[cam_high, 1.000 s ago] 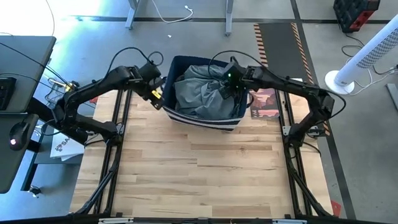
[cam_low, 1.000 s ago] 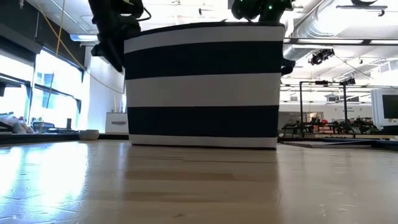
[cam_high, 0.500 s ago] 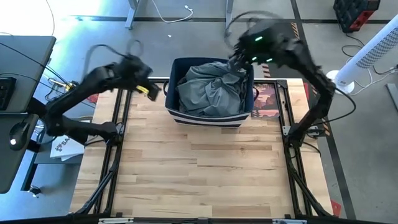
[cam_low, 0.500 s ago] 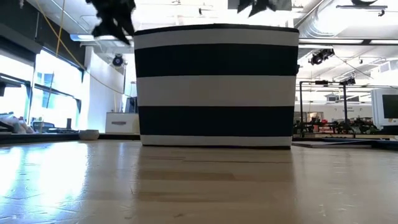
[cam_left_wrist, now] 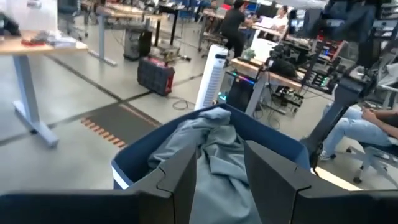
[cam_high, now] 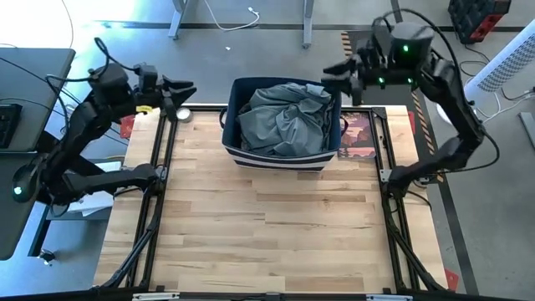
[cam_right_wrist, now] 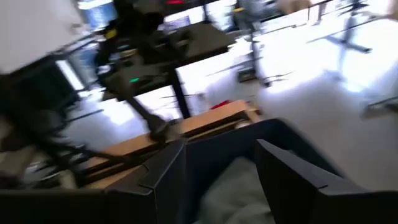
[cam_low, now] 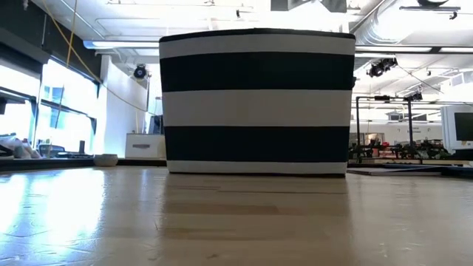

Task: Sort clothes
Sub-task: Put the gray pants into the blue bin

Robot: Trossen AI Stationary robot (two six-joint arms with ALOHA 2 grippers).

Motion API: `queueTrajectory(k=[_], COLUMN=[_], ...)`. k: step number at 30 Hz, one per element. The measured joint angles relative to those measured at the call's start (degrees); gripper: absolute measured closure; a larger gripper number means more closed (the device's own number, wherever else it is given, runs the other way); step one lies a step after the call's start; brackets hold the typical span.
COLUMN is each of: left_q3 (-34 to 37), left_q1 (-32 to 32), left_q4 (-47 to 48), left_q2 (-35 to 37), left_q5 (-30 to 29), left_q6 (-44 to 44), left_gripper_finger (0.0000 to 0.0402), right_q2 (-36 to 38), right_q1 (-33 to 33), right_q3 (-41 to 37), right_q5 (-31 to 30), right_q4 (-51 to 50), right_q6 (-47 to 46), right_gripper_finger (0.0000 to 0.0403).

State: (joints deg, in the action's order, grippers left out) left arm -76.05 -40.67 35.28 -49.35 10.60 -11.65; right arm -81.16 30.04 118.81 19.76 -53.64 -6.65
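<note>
A navy bin with white stripes [cam_high: 280, 159] stands at the far middle of the table; the low view shows its striped wall [cam_low: 257, 103]. A heap of grey-green clothes [cam_high: 284, 121] lies inside it, also seen in the left wrist view [cam_left_wrist: 208, 149]. My left gripper [cam_high: 180, 90] hangs open and empty above the table's far left corner, pointing at the bin; its fingers stand apart in its wrist view [cam_left_wrist: 221, 171]. My right gripper [cam_high: 334, 71] hangs open and empty above and beyond the bin's far right corner [cam_right_wrist: 221, 165].
A printed sheet [cam_high: 357, 138] lies on the table right of the bin. A small round object [cam_high: 182, 113] sits at the far left edge. A white fan [cam_high: 493, 79] stands off the table to the right, and a desk [cam_high: 25, 125] to the left. Seated people [cam_left_wrist: 367, 124] show beyond.
Both grippers have risen from the bin's rims and drawn back: the left toward the table's far left corner, the right up and toward the far right. The bin has shifted a little toward the table's right and now stands square.
</note>
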Motion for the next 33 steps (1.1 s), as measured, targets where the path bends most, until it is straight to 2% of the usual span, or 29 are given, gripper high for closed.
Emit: queueTrajectory(k=[5, 14, 21, 26, 33], left_q3=[3.2, 9.9, 9.8, 9.8, 9.8], left_q1=[-2.7, -4.3, -4.3, -4.3, -4.3], left_q4=[0.0, -0.5, -0.5, -0.5, -0.5], left_q2=[3.2, 5.9, 5.8, 5.8, 5.8], left_q5=[2.7, 8.6, 8.2, 7.0, 7.0], left_q6=[2.3, 1.3, 1.6, 1.3, 1.3], left_gripper_finger=[0.0271, 0.0271, 0.0271, 0.0271, 0.0271], right_q2=[9.1, 30.6, 41.5, 44.5, 45.0], right_q1=[-1.2, -1.5, -3.4, -6.4, -7.3], right_q3=[-13.8, -50.7, -75.6, -86.5, -93.9], right_q5=[4.8, 4.3, 3.1, 1.3, 1.7], right_q4=[8.7, 34.2, 57.3, 67.1, 65.7], right_q6=[-4.2, -16.1, -26.8, -28.1, -27.8], right_gripper_finger=[0.0215, 0.0215, 0.0215, 0.0215, 0.0215])
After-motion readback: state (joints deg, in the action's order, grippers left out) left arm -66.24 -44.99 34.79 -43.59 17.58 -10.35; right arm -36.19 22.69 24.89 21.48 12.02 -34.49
